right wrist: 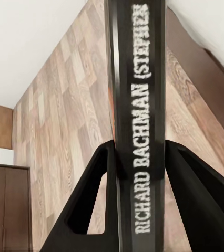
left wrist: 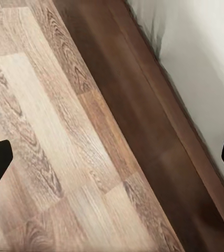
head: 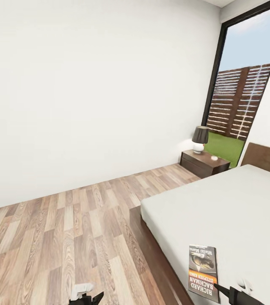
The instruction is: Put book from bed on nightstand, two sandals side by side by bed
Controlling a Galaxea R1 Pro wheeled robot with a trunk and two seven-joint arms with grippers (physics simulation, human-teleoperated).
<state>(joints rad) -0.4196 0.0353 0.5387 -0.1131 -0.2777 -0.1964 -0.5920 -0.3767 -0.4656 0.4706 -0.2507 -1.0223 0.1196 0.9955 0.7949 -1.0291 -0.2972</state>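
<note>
The book (head: 202,273), dark with an orange band, is lifted just above the near corner of the bed (head: 232,207), whose pale mattress lies on a dark frame. My right gripper (head: 219,289) is shut on the book's lower edge. In the right wrist view the lettered spine (right wrist: 138,105) stands pinched between the two black fingers (right wrist: 191,189). At the head view's bottom edge, my left gripper (head: 88,296) hangs open over the floor beside the bed frame (left wrist: 143,105). A nightstand (head: 202,164) stands beyond the bed by the window. The sandals are out of view.
A dark-shaded lamp (head: 199,139) and a small white object (head: 214,158) sit on the nightstand. A wood floor (head: 67,228) runs between the bed and the white wall (head: 88,84). A tall window (head: 245,93) is behind. The right wrist view catches a dark brown cabinet (right wrist: 7,205).
</note>
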